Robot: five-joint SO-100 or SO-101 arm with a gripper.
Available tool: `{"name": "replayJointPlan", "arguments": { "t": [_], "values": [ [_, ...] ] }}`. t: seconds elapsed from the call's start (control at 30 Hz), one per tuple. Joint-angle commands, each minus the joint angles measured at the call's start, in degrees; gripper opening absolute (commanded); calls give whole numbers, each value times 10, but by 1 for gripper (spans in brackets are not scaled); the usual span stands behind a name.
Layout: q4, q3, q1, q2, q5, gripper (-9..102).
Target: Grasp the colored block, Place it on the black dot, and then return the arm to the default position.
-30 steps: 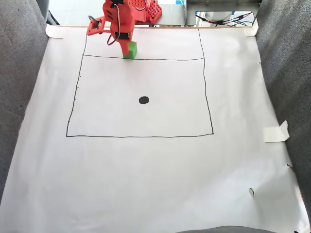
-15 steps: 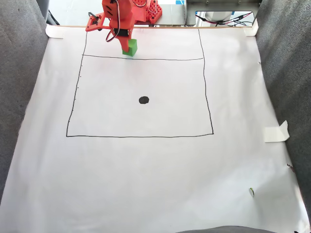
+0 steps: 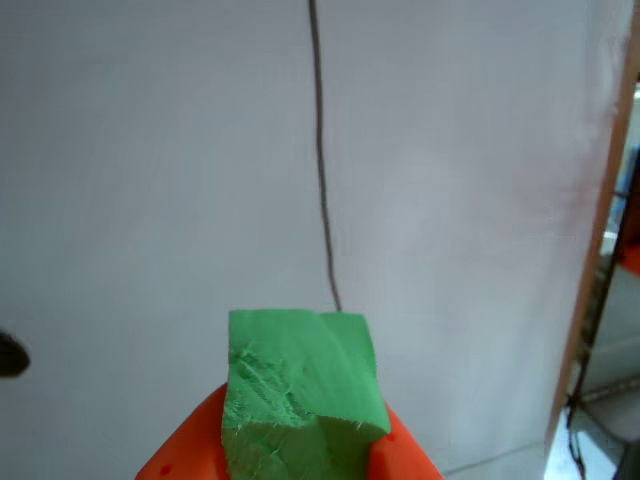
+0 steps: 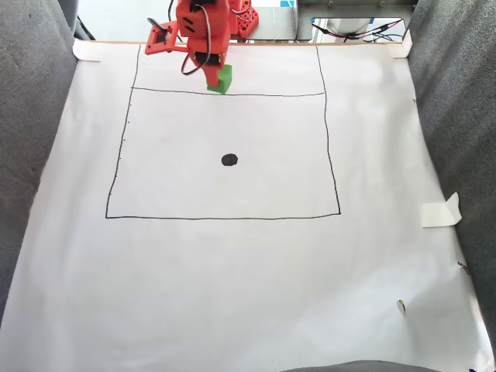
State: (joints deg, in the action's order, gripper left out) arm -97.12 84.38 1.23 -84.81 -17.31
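The colored block (image 4: 222, 78), a bright green cube with scuffed faces, is clamped between the orange fingers of the gripper (image 4: 218, 77) at the far end of the white sheet, over the upper drawn line. In the other view the block (image 3: 300, 385) stands out from between the two orange fingers (image 3: 185, 450), with the gripper (image 3: 300, 425) shut on it. The black dot (image 4: 229, 160) lies in the middle of the drawn rectangle, well nearer the camera than the block. It also peeks in at the left edge (image 3: 8, 354) of the other view. The arm (image 4: 200, 27) rises from the top edge.
A thin drawn rectangle (image 4: 327, 147) frames the dot. Grey fabric walls (image 4: 457, 116) flank the sheet on both sides. A folded piece of tape (image 4: 440, 211) sits at the right edge. Cables (image 4: 356, 29) lie behind the table's far wooden edge.
The arm has swung to the right in the fixed view, carrying the green block with it along the upper line.
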Motion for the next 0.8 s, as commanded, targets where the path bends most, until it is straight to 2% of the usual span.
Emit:
{"name": "replayJointPlan", "arguments": {
  "t": [0.0,0.47,0.77],
  "values": [
    [-21,-113,25,38,-35,0],
    [-55,-324,85,194,-142,0],
    [-63,-473,54,285,-200,0]
  ]
}}
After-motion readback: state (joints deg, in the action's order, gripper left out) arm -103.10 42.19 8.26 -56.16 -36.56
